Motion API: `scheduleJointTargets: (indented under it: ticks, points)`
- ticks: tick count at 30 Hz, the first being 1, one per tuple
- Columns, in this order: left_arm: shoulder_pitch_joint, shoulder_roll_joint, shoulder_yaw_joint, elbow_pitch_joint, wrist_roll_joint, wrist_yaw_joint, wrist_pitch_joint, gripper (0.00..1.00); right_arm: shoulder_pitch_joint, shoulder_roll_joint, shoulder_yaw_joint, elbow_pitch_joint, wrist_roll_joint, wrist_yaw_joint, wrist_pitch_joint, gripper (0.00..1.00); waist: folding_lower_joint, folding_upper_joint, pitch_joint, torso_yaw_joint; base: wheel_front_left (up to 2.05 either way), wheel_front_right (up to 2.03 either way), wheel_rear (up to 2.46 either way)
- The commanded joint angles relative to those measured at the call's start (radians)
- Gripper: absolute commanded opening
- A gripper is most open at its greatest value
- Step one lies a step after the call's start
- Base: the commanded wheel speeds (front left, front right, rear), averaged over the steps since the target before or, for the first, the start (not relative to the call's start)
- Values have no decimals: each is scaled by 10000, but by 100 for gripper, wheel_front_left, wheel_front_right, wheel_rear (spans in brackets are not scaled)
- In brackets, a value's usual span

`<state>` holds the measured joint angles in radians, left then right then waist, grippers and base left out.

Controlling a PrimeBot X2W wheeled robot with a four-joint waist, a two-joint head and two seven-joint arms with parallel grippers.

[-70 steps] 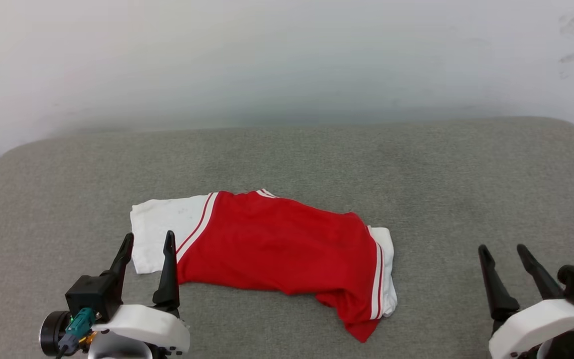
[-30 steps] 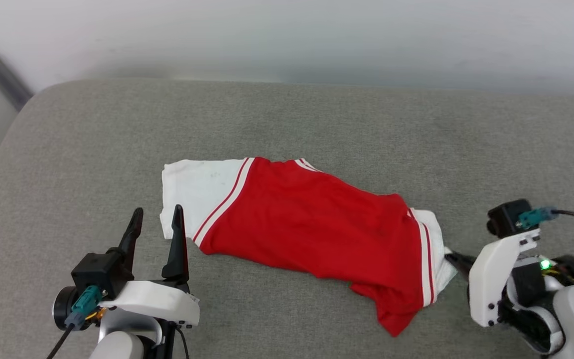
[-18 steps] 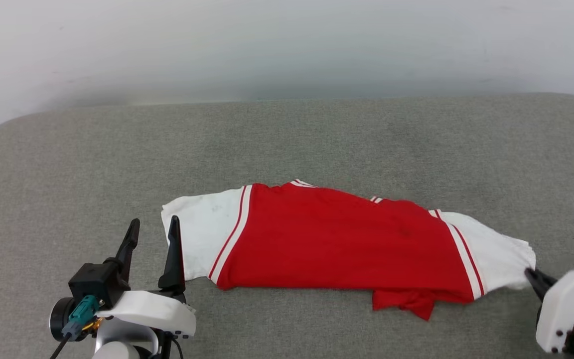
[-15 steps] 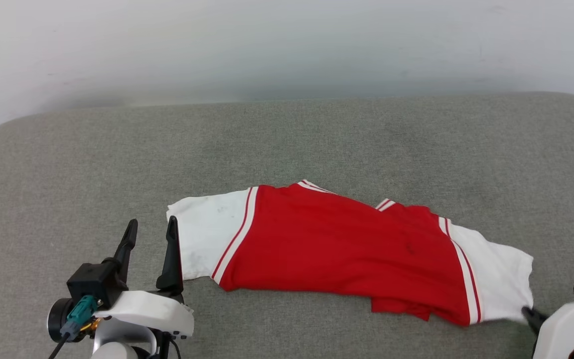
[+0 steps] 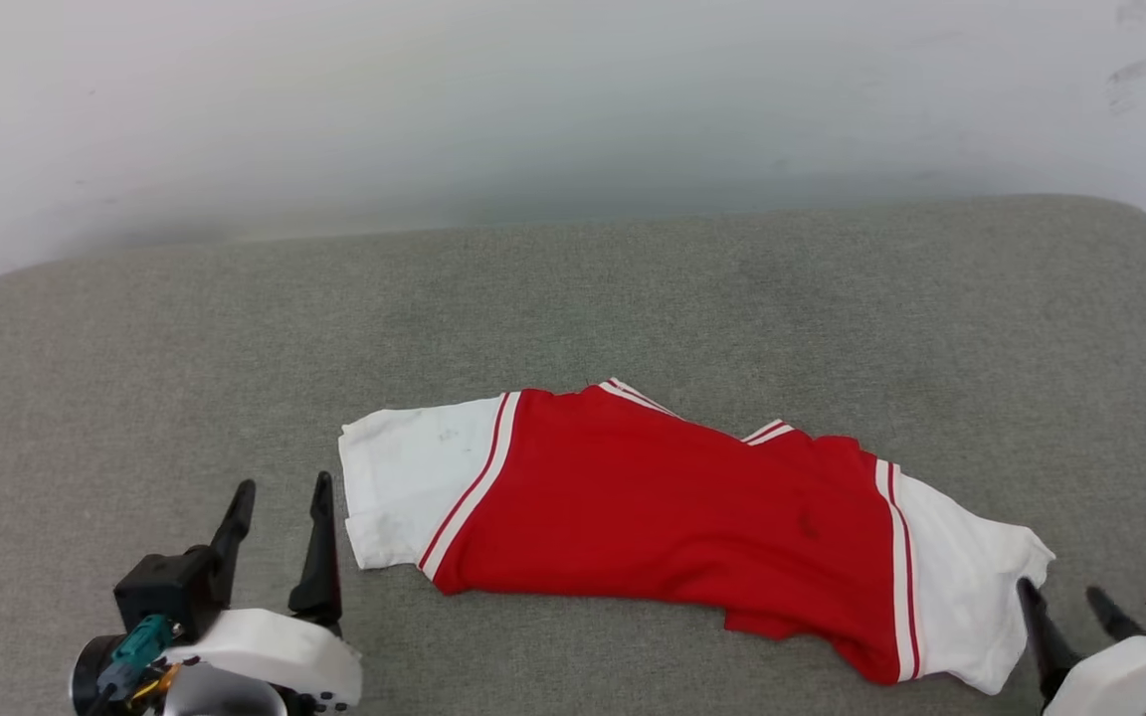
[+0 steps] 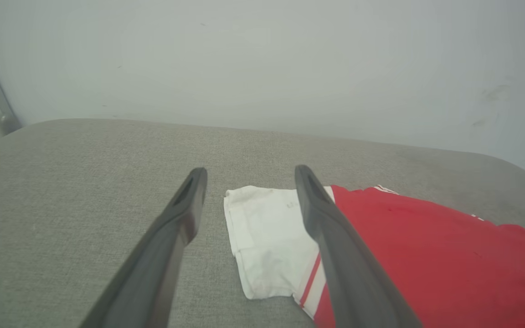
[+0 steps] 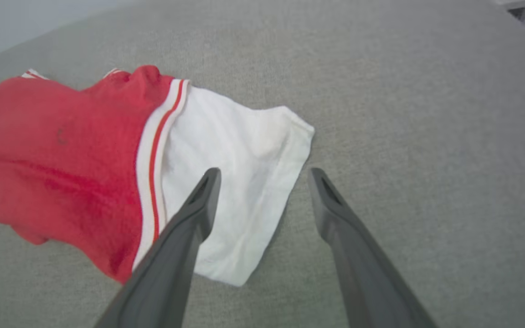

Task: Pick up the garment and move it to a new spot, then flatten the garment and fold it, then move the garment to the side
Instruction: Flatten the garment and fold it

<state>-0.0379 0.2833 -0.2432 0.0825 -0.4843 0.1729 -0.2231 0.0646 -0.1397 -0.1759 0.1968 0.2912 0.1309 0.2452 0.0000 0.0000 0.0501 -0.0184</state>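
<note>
While the garment lay stretched sideways across the grey cushion, plain red side up with no number on show, you were, by my reading, in the flattening step and not yet at the fold. Its two white sleeves pointed to opposite ends. The red body between them was uneven, and a bunched flap of hem was tucked along the garment's near edge.

The left jaws stood wide apart and held nothing. They hung just beside the near corner of the garment's left sleeve, without touching it. The right jaws were also spread wide and empty. In the right wrist view one finger hung over the garment's right sleeve and the other over bare cushion just past the sleeve's edge. Whether either finger brushed the cloth, I could not tell.

Your next move probably called for a fresh grip on the outer end of the left sleeve with the left jaws. You would need to pinch the cloth there before moving it. Soft jersey cloth drags on upholstery, so a low lift before pulling would have served you better than a slide.
</note>
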Motion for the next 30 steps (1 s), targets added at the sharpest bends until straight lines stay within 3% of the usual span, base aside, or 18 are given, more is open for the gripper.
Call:
scheduleJointTargets:
  ticks: [1, 6, 13, 22, 30]
  points:
    - [160, 161, 164, -40, -85, 74, 50, 100, -169, 103, -134, -253, -231, -3, -507, 100, 0, 0, -84, -108, 0, 0, 0]
    - [377, 505, 422, -337, -159, 283, 378, 100, -258, 413, -156, -1266, -1016, -3, -1952, 100, 0, 0, -258, -290, 0, 0, 0]
    - [-260, 1064, 359, -642, -342, 68, 1577, 100, -226, 697, 531, -2595, -1422, -3, -2336, 100, 0, 0, -110, -571, 0, 0, 0]
    - [-2167, 2128, 179, 192, -902, -787, 4121, 100, -756, 747, 1482, -3558, -1510, -3, -2309, 100, 0, 0, 983, -1250, 0, 0, 0]
    - [-3472, 3322, -137, 1413, -1812, -1718, 7474, 100, -1316, 676, 2099, -3788, -1268, -3, -2510, 100, 0, 0, 1937, -1965, 0, 0, 0]
